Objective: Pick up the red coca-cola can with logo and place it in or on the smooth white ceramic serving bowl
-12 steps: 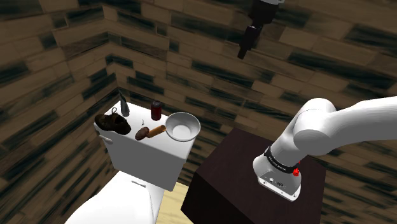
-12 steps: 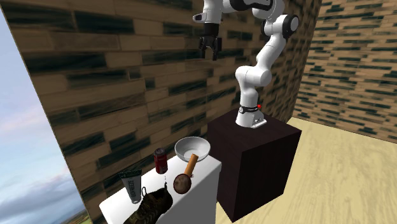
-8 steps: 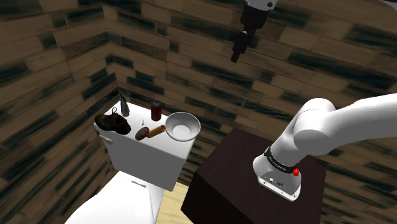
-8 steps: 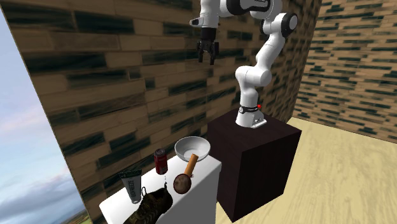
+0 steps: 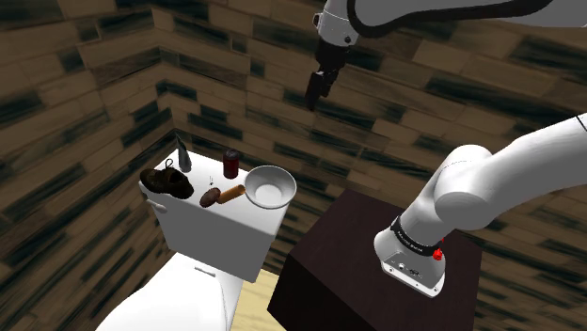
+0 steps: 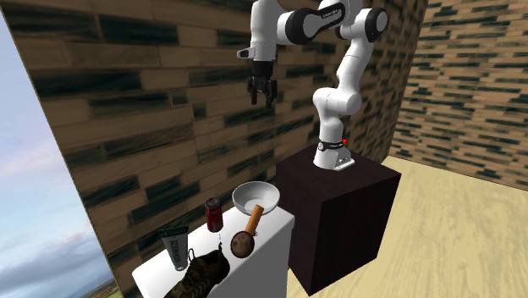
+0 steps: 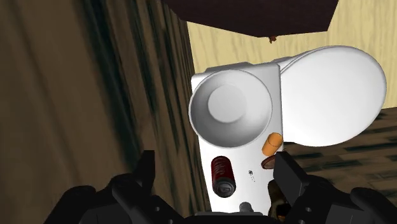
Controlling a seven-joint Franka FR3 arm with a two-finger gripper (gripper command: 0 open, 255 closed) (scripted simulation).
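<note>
Hand [image 5: 315, 91] high up close to the wall [image 5: 113, 85], well above the white toilet tank [image 5: 226, 230]. Fingers spread wide, nothing between them. Dark red can [image 5: 230, 162] upright on the tank's lid, on the wall side, just beside the white bowl [image 5: 271, 188] and apart from it. Bowl empty.

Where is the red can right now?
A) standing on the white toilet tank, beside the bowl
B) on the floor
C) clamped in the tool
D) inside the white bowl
A: the red can stands upright on the toilet tank, apart from the white bowl, while the open tool hangs high above with nothing between its fingers.
</note>
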